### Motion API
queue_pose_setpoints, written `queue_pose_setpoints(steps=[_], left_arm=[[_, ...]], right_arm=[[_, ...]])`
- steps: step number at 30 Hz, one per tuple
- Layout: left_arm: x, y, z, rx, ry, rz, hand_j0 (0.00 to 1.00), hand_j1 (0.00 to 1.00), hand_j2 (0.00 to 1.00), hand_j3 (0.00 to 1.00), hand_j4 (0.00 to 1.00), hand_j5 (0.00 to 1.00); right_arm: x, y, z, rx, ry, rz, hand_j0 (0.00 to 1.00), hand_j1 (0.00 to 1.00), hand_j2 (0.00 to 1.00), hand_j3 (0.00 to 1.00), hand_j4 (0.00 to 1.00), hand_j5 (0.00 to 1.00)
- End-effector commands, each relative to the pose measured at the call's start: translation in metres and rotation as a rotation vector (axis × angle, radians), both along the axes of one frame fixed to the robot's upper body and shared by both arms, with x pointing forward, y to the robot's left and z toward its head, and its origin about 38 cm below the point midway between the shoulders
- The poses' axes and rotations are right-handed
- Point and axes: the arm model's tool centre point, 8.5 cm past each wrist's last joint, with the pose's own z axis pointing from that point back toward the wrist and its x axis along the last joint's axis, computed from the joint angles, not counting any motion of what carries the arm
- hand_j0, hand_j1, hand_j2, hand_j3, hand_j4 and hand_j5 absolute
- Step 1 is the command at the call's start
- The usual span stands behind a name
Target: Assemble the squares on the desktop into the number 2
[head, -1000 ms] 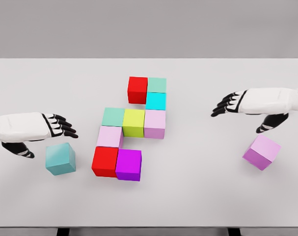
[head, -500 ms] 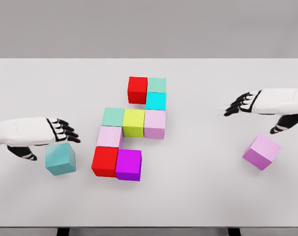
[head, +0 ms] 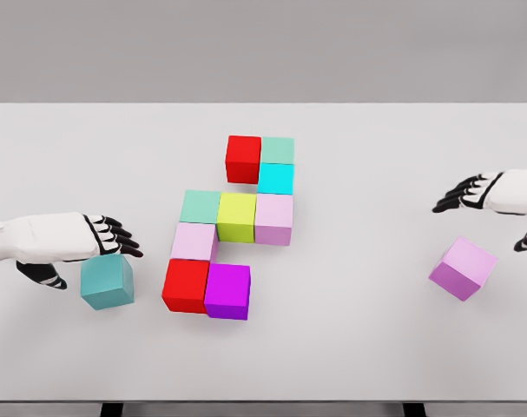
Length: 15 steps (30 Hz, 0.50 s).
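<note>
The desk [head: 350, 347] was a plain, matte, pale grey slab, and near its middle sat a cluster of smooth, sharp-edged cubes pressed side to side. Toward the far edge a red cube [head: 243, 158] touched a mint green cube [head: 277, 149], with a cyan cube [head: 276, 178] just nearer than the mint one. Below that ran a row of three: a green cube [head: 200, 207], a yellow-green cube [head: 236, 216] and a pale pink cube [head: 273, 218]. Nearer again, a second pale pink cube [head: 194, 241] sat under the green one, and closest to the near edge a second red cube [head: 186, 285] touched a purple cube [head: 227, 290]. The cluster's sides ran square to the desk's edges.

A loose teal cube [head: 107, 281] lay toward the left edge, turned slightly askew. The left hand [head: 96, 240], white with black fingers, hung just over its far top edge, fingers stretched flat toward the cluster and gripping nothing.

Toward the right edge a loose lilac cube [head: 463, 268] sat turned corner-on. The right hand [head: 482, 193] hovered beyond it, apart from it, fingers loosely spread and empty.
</note>
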Motion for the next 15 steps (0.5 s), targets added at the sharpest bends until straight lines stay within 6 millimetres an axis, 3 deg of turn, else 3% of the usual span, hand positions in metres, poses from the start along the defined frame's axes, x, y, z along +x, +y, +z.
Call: queue_pose_setpoints(steps=[1,15], left_arm=[[0.000,0.000,0.001,-0.004,0.001,0.002,1.00,1.00,1.00,1.00,1.00,1.00],[0.000,-0.001,0.002,-0.006,-0.003,-0.001,1.00,1.00,1.00,1.00,1.00,1.00]], right_arm=[[0.001,-0.002,0.003,0.022,-0.019,-0.017,1.00,1.00,1.00,1.00,1.00,1.00],[-0.004,-0.008,-0.025,-0.033,-0.001,-0.018,1.00,1.00,1.00,1.00,1.00,1.00]])
